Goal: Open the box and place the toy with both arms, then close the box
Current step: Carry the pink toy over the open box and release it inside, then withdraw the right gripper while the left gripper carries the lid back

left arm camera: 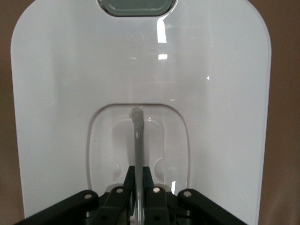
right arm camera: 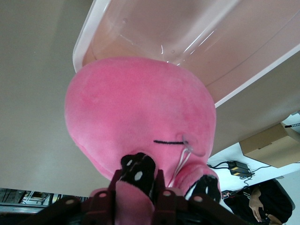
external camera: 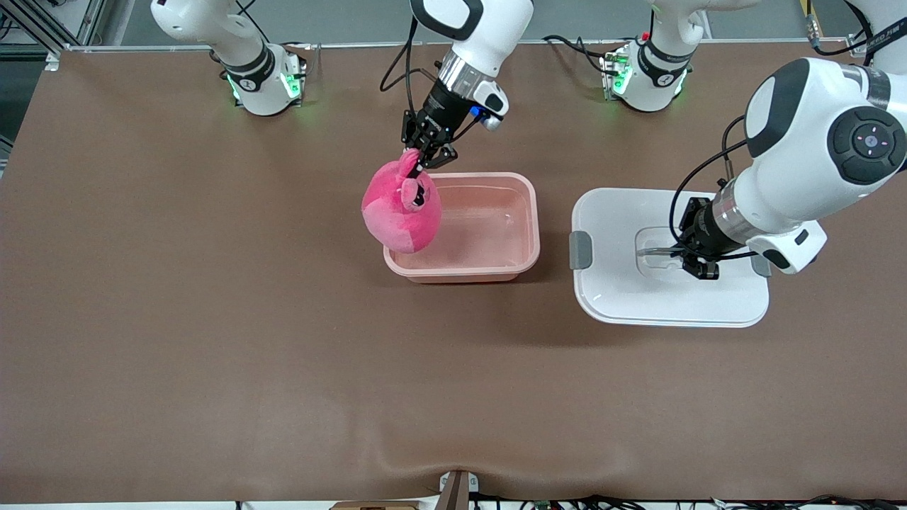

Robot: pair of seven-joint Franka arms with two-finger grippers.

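Observation:
The pale pink box (external camera: 496,267) stands open in the middle of the table, with nothing inside. My right gripper (external camera: 423,159) is shut on an ear of the bright pink plush toy (external camera: 400,212) and holds it hanging over the box's rim at the end toward the right arm. In the right wrist view the toy (right arm camera: 140,108) fills the space under the gripper (right arm camera: 133,187), with the box (right arm camera: 154,28) below it. The white lid (external camera: 616,297) hangs flat above the table beside the box, toward the left arm's end. My left gripper (external camera: 691,262) is shut on its centre handle (left arm camera: 137,136).
The brown table (external camera: 212,319) spreads wide nearer the front camera. The lid's grey clip (external camera: 580,249) faces the box. The two arm bases (external camera: 262,78) stand along the table's edge farthest from the front camera. A cardboard carton (right arm camera: 272,145) sits off the table.

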